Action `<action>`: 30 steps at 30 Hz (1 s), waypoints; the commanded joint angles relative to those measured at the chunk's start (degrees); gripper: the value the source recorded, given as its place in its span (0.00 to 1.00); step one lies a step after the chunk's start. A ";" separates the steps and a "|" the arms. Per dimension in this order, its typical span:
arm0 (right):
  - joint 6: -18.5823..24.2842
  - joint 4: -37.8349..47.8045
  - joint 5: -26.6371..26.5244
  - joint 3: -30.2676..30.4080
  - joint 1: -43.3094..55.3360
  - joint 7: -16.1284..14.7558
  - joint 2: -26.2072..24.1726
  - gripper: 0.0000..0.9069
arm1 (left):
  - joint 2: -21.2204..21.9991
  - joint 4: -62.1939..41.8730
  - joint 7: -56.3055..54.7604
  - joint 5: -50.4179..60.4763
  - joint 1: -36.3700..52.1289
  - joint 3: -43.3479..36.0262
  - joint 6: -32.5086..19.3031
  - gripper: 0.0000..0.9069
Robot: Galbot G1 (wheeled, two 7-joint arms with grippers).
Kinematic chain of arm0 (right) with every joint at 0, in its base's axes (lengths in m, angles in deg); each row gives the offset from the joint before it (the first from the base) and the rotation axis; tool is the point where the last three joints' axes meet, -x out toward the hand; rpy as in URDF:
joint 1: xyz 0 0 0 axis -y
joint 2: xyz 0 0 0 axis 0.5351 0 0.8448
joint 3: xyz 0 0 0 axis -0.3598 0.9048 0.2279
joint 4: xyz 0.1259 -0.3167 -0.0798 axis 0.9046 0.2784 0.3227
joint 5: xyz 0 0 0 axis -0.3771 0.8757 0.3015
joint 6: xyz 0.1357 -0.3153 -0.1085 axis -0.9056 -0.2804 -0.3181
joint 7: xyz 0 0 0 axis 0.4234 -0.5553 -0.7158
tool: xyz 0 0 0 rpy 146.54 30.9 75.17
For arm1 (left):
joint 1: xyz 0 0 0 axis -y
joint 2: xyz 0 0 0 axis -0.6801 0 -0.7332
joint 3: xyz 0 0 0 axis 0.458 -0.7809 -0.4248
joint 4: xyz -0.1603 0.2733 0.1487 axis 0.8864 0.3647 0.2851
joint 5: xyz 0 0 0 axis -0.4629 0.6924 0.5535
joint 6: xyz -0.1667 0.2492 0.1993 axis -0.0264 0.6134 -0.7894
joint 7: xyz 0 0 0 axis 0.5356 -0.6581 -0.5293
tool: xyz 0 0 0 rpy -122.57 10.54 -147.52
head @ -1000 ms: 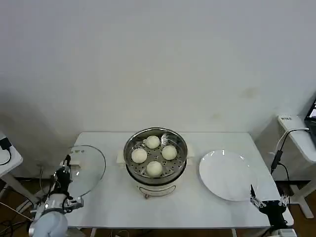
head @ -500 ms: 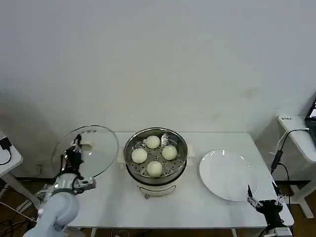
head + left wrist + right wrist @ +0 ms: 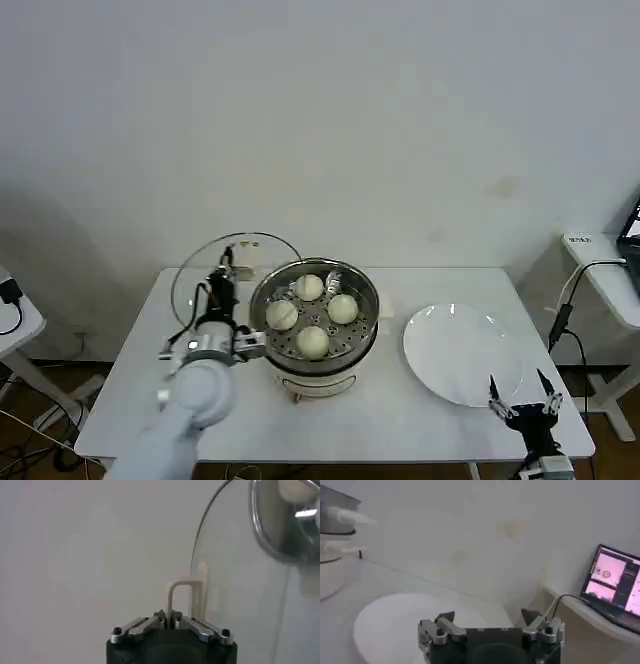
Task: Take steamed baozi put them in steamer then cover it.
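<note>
Shiny polished steel steamer (image 3: pixel 315 310) with perforated tray; smooth matt dough baozi (image 3: pixel 313 341); clear glass lid (image 3: pixel 215 275); glossy white plate (image 3: pixel 463 355); matt white surface (image 3: pixel 400 420).

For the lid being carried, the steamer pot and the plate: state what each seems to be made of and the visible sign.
Lid, held by the left gripper: apparently clear glass, since the wall shows through it; cream handle, probably plastic.
Steamer: likely stainless steel, shiny and reflective, with a perforated tray under the baozi.
Plate: glossy white, possibly ceramic; cannot be settled.

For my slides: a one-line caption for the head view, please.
Left claw carries the glass lid toward the steamer holding four baozi; right claw waits beside the plate.
</note>
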 commanded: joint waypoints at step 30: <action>0.40 2.02 2.83 2.15 0.58 0.40 0.64 1.00 | 24.01 -12.36 9.09 25.71 1.53 -8.32 1.49 0.00</action>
